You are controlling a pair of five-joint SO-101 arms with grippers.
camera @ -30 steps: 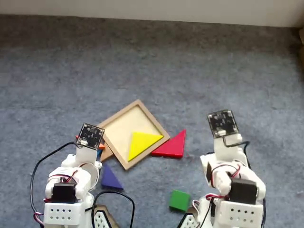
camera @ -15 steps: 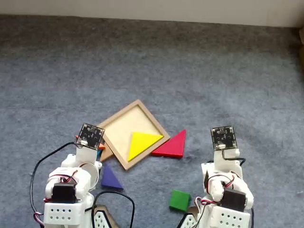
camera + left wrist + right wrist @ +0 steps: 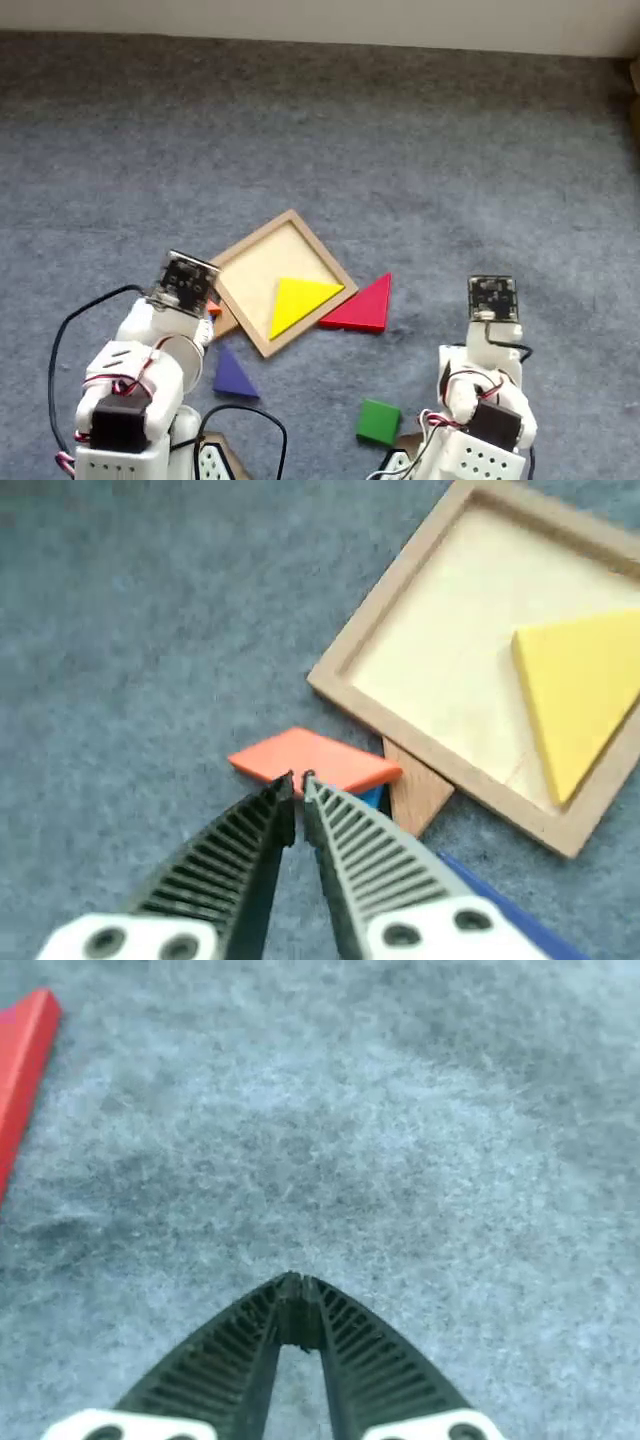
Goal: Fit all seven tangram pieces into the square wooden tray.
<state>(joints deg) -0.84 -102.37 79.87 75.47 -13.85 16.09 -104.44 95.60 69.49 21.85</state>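
Tray point(image 3: 268, 255) on carpet point(image 3: 420, 150) holds one piece, the yellow triangle point(image 3: 295, 300). Red triangle point(image 3: 362, 308), blue triangle point(image 3: 233, 377), green square point(image 3: 379, 421) and orange parallelogram point(image 3: 315, 760) lie outside, unplaced. Left gripper point(image 3: 297, 778), fingers together, hangs over the parallelogram. Right gripper point(image 3: 296, 1282), likewise closed, is over bare carpet.

Light, high view: you get soft, even brightness across the grey carpet point(image 3: 400, 150), with no glare.
Brightest zone: the pale strip point(image 3: 320, 20) at the far edge.
Shadows: faint and short, under the red triangle point(image 3: 365, 308) and inside the wooden tray point(image 3: 248, 238) rim.
Left wrist view: the yellow triangle point(image 3: 580, 680) reads bright; the tray wall drops a thin dark line onto the carpet.
Right wrist view: the carpet is a little darker beside the red triangle.
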